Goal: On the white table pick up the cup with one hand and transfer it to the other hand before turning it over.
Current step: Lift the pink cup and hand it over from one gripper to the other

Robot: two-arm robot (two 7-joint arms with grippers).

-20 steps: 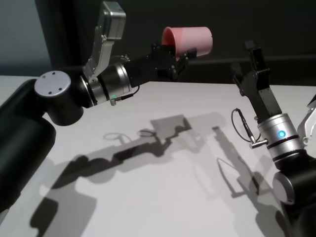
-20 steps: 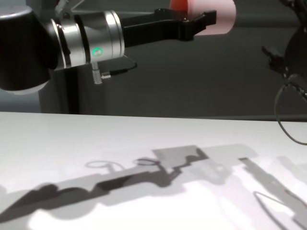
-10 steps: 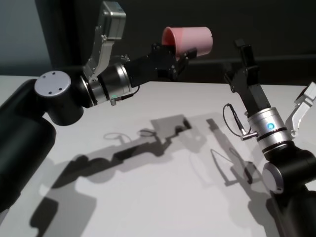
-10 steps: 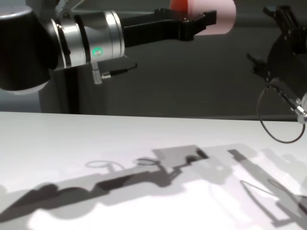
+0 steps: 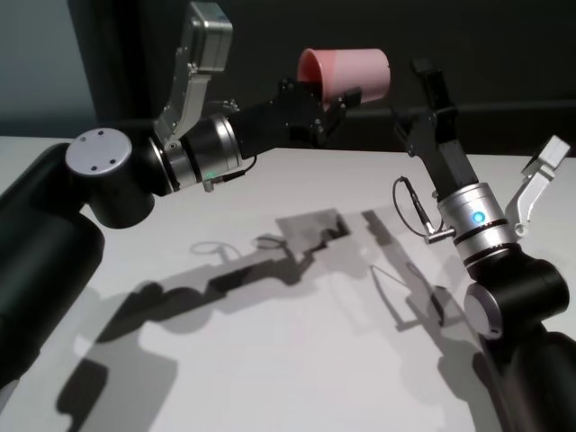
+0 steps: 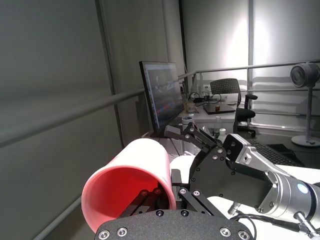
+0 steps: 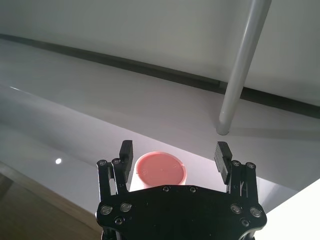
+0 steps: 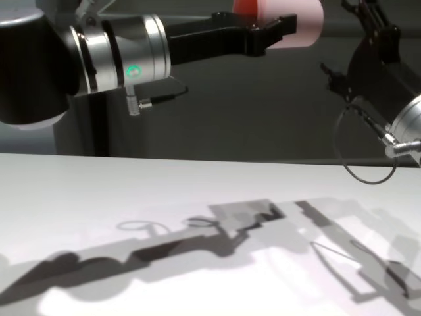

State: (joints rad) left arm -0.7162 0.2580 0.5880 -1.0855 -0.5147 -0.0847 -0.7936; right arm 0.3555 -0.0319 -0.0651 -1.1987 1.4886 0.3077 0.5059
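Note:
The pink cup point(image 5: 351, 72) lies on its side high above the white table point(image 5: 270, 360), its open mouth toward the left arm. My left gripper point(image 5: 335, 97), on the green-lit arm, is shut on the cup's wall near the rim. The cup also shows in the chest view point(image 8: 301, 23) and the left wrist view point(image 6: 132, 175). My right gripper point(image 5: 416, 103), on the blue-lit arm, is open just right of the cup's base, not touching it. In the right wrist view the cup's base point(image 7: 161, 172) sits between the spread fingers point(image 7: 126, 150).
The arms' shadows fall across the table's middle point(image 8: 230, 237). A black cable loop point(image 5: 412, 211) hangs off the right wrist. A dark wall stands behind the table.
My right arm has swung left, bringing its open gripper close to the cup's base. The left arm and the cup have stayed still.

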